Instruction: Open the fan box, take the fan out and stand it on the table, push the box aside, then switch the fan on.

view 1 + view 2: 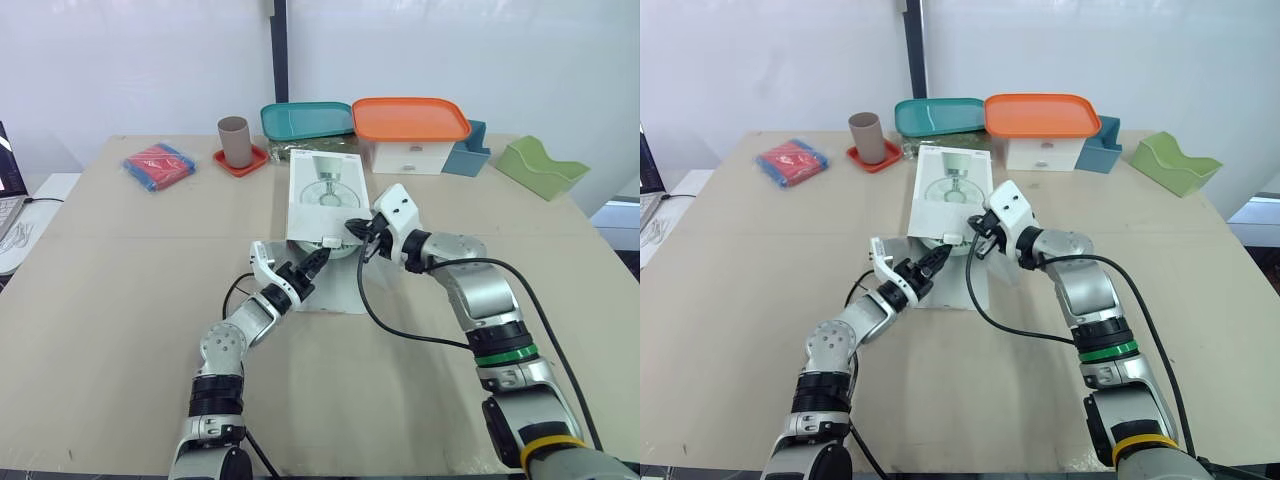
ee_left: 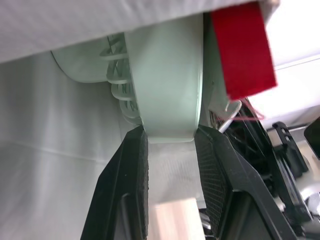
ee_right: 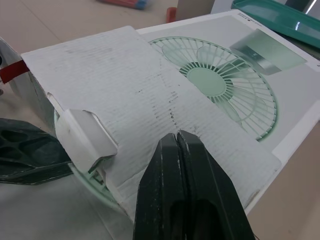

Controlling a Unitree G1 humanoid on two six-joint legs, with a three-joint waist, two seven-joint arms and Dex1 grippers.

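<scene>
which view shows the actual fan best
Left wrist view: the fan rim and grille sit between the left gripper fingers. Other views show a mint sliver at the box mouth.

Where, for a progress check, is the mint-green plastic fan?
The fan is central in the head views, poking from the near end of the white cardboard box, rim gripped by the left pincer.

Most of the fan (image 2: 165,90) is hidden inside the box (image 1: 325,190); only its pale green rim is seen, at the open end, clamped between the fingers of the left hand (image 2: 170,135). The box's small print cannot be read. The right end of the teal tray (image 1: 300,120) is covered by the orange lid (image 1: 410,118). A dark device (image 1: 5,160) is cut off at the left edge.
</scene>
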